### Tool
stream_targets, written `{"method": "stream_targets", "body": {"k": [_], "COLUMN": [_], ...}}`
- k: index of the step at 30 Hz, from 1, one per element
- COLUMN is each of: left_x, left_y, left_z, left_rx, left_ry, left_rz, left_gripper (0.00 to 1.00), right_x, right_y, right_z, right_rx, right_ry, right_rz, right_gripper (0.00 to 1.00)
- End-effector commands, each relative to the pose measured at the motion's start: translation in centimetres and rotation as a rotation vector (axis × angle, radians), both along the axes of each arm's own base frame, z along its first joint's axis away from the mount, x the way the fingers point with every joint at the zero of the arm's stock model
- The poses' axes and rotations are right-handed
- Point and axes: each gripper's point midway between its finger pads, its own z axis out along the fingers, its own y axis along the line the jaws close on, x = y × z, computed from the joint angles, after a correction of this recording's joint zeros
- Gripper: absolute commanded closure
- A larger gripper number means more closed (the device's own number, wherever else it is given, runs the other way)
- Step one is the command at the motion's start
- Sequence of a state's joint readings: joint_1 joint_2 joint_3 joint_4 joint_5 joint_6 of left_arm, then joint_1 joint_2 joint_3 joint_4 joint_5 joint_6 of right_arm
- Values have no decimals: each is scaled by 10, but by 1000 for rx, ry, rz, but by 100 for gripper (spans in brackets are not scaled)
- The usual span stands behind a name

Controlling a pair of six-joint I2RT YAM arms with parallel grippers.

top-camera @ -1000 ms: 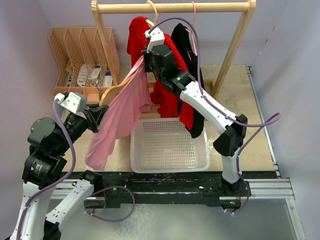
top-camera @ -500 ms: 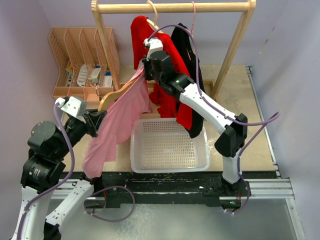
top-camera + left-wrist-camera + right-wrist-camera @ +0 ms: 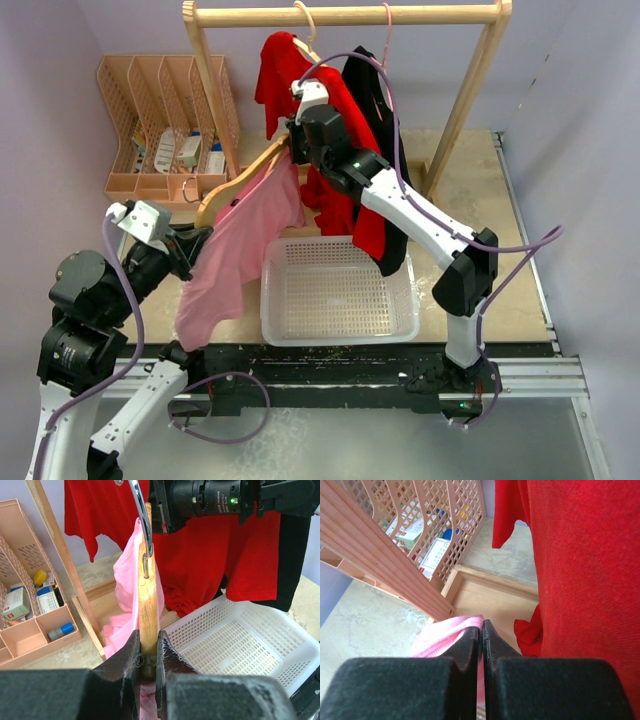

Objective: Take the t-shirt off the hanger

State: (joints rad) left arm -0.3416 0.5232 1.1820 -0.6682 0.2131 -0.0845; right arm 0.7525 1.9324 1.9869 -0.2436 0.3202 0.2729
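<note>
A pink t-shirt hangs from a wooden hanger held in the air left of the rack. My left gripper is shut on the hanger's lower end, as the left wrist view shows; the wood runs up to its metal hook. My right gripper is shut on the pink shirt's collar edge near the hanger's top. The pink cloth drapes below the hanger.
A white mesh basket sits below the shirt. A wooden rack holds a red shirt and a black garment. A peach organiser with small items stands at the back left.
The hanger has tilted up and its bare upper arm now shows; the pink shirt has slid lower along it. My left arm has shifted slightly down and left.
</note>
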Motion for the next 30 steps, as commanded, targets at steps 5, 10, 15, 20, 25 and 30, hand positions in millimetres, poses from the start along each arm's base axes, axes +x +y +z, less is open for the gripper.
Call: {"method": "stream_targets", "body": {"k": [5, 10, 15, 20, 25, 30], "left_x": [-31, -5, 13, 28, 32, 45], "left_y": [1, 7, 13, 30, 38, 31], "left_z": [59, 57, 69, 77, 84, 83], "left_rx": [-104, -163, -214, -189, -197, -207], "left_ry": [-191, -144, -155, -120, -138, -115], "left_rz": [-53, 46, 115, 237, 285, 276], "left_gripper": [100, 100, 100, 100, 100, 100], "right_x": [36, -6, -38, -53, -66, -94], "right_y": [-68, -34, -7, 1, 4, 33], "right_z": [12, 26, 33, 40, 49, 47], "right_rx": [32, 81, 118, 181, 203, 186], "right_ry": [-69, -108, -111, -105, -114, -107], "right_rz": [-199, -71, 37, 108, 163, 330], "right_gripper": [100, 100, 100, 100, 100, 100]}}
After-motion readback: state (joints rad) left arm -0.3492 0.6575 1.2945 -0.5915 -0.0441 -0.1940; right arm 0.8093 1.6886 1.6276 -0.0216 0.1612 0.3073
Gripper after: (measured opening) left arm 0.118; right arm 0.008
